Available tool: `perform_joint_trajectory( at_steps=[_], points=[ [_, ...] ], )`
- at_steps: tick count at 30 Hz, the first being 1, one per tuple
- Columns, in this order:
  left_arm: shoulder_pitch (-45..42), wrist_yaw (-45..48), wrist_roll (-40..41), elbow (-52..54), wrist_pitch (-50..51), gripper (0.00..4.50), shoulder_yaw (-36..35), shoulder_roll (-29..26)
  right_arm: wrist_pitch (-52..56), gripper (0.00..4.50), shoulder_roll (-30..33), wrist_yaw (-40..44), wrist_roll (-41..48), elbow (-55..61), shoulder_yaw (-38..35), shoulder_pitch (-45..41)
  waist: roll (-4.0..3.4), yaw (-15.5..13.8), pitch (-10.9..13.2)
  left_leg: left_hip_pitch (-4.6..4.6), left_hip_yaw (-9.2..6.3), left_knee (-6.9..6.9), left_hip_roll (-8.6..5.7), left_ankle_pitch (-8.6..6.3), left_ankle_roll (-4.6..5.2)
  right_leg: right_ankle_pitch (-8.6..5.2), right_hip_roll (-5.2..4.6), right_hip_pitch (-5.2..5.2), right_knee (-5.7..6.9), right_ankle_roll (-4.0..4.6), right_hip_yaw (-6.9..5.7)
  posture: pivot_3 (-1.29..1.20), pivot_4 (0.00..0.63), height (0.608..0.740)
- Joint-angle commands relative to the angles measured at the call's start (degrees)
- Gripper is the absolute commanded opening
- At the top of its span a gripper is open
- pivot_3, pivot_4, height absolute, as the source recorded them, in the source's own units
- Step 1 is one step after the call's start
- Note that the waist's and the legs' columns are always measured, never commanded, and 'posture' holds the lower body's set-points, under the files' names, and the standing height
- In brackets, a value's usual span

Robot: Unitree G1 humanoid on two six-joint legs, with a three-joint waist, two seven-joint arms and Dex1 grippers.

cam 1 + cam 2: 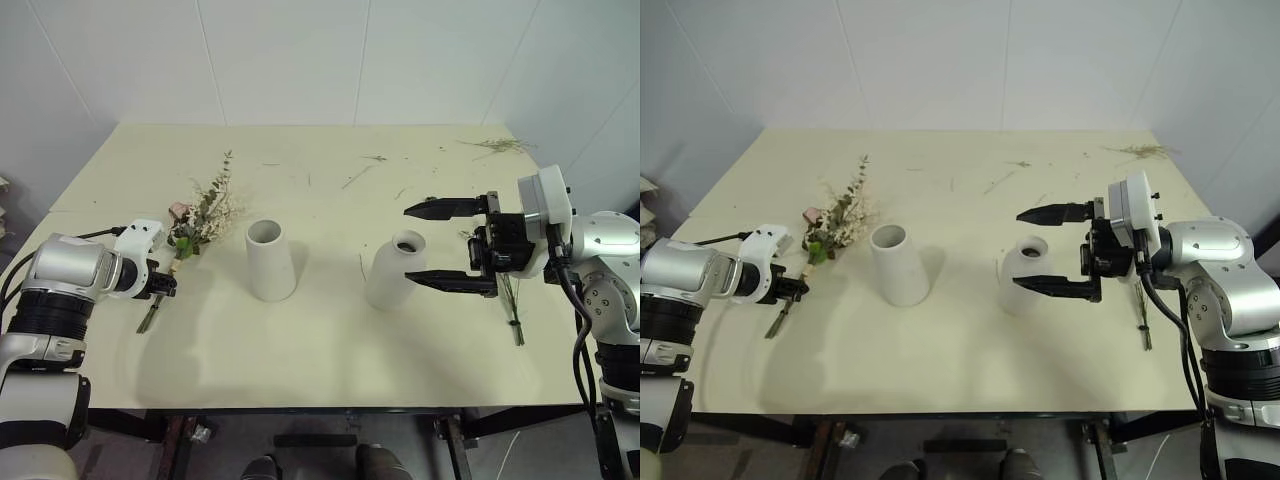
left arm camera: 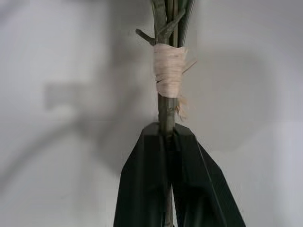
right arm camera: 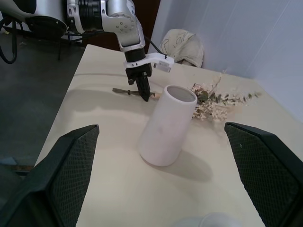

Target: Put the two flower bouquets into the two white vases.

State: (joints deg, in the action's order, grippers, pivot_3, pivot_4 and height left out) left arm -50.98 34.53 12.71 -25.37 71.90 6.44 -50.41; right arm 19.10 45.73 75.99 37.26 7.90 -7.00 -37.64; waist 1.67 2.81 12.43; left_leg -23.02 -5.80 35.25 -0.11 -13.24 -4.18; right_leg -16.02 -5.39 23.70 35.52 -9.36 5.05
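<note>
The left gripper is clamped on the stem of the bushy bouquet, just below its pale wrap. The bouquet lies flat on the table, stem toward the robot, sprigs slanting away toward the far edge. The right gripper hangs wide apart beside the bottle vase, with nothing in it — the tapered vase stands upright between the two; the slim bouquet lies lengthwise under the right arm.

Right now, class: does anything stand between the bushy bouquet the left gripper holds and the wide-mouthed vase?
Nothing visible does. The left gripper is shut on the bushy bouquet by its stem, and only bare table separates it from the wide-mouthed vase.
</note>
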Motion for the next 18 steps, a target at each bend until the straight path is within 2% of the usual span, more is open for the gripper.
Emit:
perform_joint_trajectory(
  at_steps=[1,4,6,8,13,18],
  points=[
    [-1.4,-1.9,-0.8,-1.7,-2.7,0.04,-3.8,1.1,-0.4,4.50,2.0,0.5,0.9,1.6,-2.5,0.0,0.00,-0.1,0.0,0.00,0.00,0.00,0.00,0.01,-0.01,0.00,0.00,0.00,0.01,0.00,0.00,0.00,0.150,0.740],
    [-3.0,-5.6,1.4,-4.3,-13.8,0.04,-12.8,4.5,-0.4,4.50,2.5,-0.1,0.6,1.5,-3.0,1.1,0.01,-0.6,0.0,0.00,-0.01,0.04,0.00,0.01,-0.01,0.00,0.00,0.00,0.01,0.00,-0.01,0.00,0.150,0.740],
    [-3.1,-3.9,5.7,-4.3,-26.7,0.04,-20.4,7.7,-0.6,4.50,2.8,-0.8,0.0,1.1,-3.4,1.8,0.04,-1.1,0.0,-0.01,-0.01,0.06,0.00,0.02,-0.01,0.00,-0.01,0.00,0.00,0.00,-0.01,0.00,0.150,0.740],
    [-3.4,-3.5,9.7,-3.5,-33.2,0.04,-26.8,10.6,-1.0,4.50,2.9,-1.1,-0.5,0.4,-3.6,2.1,0.04,-1.3,0.0,-0.06,-0.01,0.07,0.00,0.02,-0.05,0.01,-0.04,0.01,-0.03,0.00,-0.02,0.00,0.150,0.740],
    [-2.2,3.3,18.5,3.2,-39.1,0.04,-32.3,15.5,-1.1,4.50,1.3,-3.2,-0.4,0.4,-3.6,2.0,0.05,-1.2,0.0,-0.09,0.02,0.06,-0.01,-0.02,-0.05,0.03,-0.07,0.00,-0.10,-0.03,-0.01,0.00,0.150,0.740],
    [-3.1,8.7,24.8,6.2,-39.4,0.04,-33.3,17.6,-0.6,4.50,-0.1,-4.4,0.2,2.1,-2.9,2.9,0.05,-1.1,0.0,-0.06,0.03,0.07,-0.01,-0.02,-0.05,0.03,-0.05,0.00,-0.10,-0.03,-0.01,0.00,0.150,0.740]
  ],
)
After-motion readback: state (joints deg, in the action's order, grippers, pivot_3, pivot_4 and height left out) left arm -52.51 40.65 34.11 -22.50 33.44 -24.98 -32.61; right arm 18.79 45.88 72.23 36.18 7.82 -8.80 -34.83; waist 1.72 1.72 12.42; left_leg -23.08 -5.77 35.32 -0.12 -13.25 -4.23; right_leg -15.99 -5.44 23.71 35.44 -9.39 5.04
